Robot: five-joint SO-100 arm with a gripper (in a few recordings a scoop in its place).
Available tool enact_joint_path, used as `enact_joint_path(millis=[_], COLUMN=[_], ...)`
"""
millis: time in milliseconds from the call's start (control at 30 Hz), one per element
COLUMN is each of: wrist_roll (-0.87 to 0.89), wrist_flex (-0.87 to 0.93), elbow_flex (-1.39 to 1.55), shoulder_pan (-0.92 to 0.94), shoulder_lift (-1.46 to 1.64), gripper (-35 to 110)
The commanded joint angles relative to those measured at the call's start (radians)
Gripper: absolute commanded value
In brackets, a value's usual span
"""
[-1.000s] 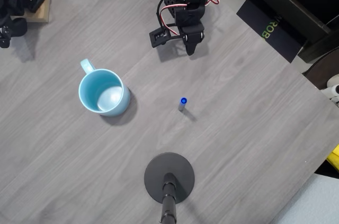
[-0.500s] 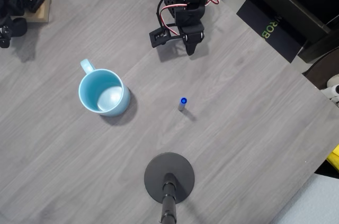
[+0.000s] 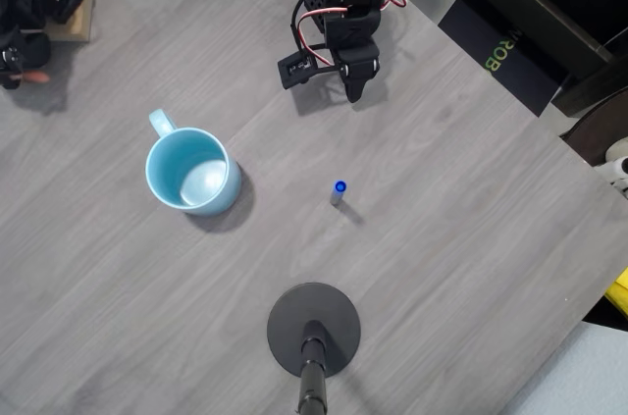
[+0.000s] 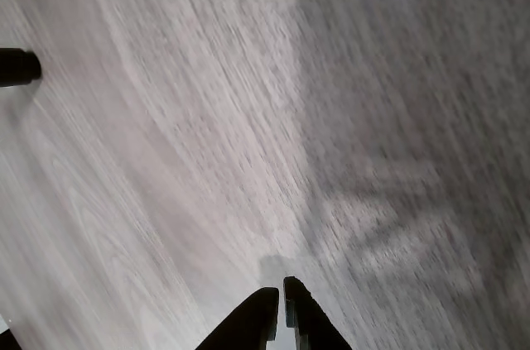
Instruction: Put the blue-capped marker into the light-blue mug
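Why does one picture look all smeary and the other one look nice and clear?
The wrist view is streaky with motion blur across the table, a big dark shadow on its right; the gripper stays sharp. The overhead view is crisp: the light-blue mug and blue-capped marker cast small shadows.

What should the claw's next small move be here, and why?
Probably open and move toward the marker. The claw sits shut and empty over bare table near the top edge in the overhead view, well apart from the marker, which stands upright right of the mug.
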Motion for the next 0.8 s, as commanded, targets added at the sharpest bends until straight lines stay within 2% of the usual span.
enact_joint_path(millis=[0, 100, 167, 233, 267, 333, 367, 533, 767], wrist_roll=[0.000, -0.021, -0.261, -0.373, -0.509, -0.899, -1.022, -1.256, -1.390], wrist_flex=[0.015, 0.002, -0.035, -0.075, -0.107, -0.166, -0.202, -0.425, -0.853], elbow_flex=[0.002, 0.002, -0.002, -0.029, -0.041, -0.046, -0.043, -0.100, -0.156], shoulder_pan=[0.006, 0.155, 0.176, 0.222, 0.256, 0.316, 0.337, 0.385, 0.367], shoulder_lift=[0.028, 0.025, 0.023, 0.023, 0.023, 0.025, 0.025, 0.025, 0.025], gripper=[0, 1, 0, 0, 0, 0, 0, 1, 7])
